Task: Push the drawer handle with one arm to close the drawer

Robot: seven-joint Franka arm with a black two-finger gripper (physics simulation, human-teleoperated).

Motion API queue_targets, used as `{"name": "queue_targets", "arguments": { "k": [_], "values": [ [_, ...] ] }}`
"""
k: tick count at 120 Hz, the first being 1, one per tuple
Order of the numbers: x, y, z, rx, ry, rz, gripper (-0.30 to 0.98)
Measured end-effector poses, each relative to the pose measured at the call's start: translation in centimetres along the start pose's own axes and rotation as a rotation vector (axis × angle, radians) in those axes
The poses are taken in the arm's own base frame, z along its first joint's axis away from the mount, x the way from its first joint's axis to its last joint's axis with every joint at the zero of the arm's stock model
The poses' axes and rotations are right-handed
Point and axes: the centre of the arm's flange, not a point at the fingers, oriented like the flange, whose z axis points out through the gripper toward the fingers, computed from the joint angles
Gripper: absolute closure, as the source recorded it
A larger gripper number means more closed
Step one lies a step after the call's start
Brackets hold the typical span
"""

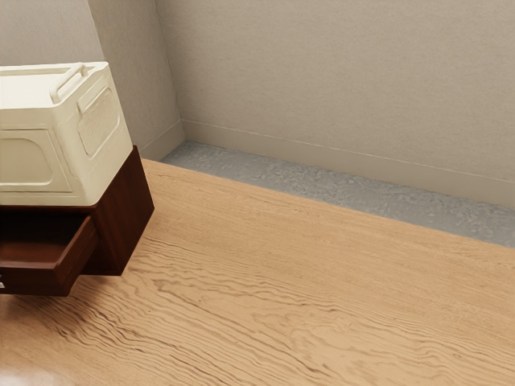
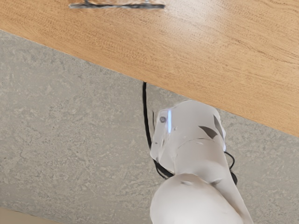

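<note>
"At the front of the drawer (image 1: 32, 280), what can you see?"

"A bit of shiny handle (image 1: 2, 282). That's the part to push. The drawer sticks out, so it isn't closed."

"What is the hand doing?"

"I can't tell if it's spread, pressed together or pinching something."

"And behind the drawer?"

"The dark cabinet (image 1: 126, 215) it slides into. Up above the drawer, a big cream box (image 1: 98, 161) sits on the cabinet. The wooden table (image 1: 282, 281) goes out past the drawer, then comes grey floor (image 1: 338, 189), then the wall (image 1: 338, 72)."

"What could go wrong?"

"If the push is off to one side of the handle, the drawer might twist and get stuck. If it's too high, the hand might slip over the top. If it's too hard, the cabinet might slide and make the box wobble."

"So push the middle, slow and straight!"
</note>
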Motion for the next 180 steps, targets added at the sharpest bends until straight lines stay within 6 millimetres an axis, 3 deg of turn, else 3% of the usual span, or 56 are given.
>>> {"name": "queue_targets", "arguments": {
  "k": [11,17,26,36,42,55,73,96,108,148,180],
  "values": [
    [2.2,-0.8,-0.6,0.018,0.137,-0.025,0.0],
    [2.4,-0.8,-1.8,0.027,0.214,-0.029,0.0],
    [-0.4,2.0,-6.3,0.072,0.388,0.004,0.0],
    [-2.2,6.7,-8.7,0.133,0.491,0.068,0.0],
    [-2.6,7.6,-9.2,0.143,0.521,0.08,0.0],
    [-2.6,7.2,-9.5,0.137,0.546,0.067,0.01],
    [-3.1,9.5,-9.0,0.159,0.545,0.096,0.35],
    [-4.8,9.4,-4.5,0.183,0.484,0.086,0.64],
    [-5.2,8.0,-0.5,0.197,0.436,0.047,0.7],
    [1.7,1.2,12.6,0.134,0.3,-0.097,0.77],
    [6.0,-1.4,20.3,0.047,0.292,-0.114,0.78]
  ]
}}
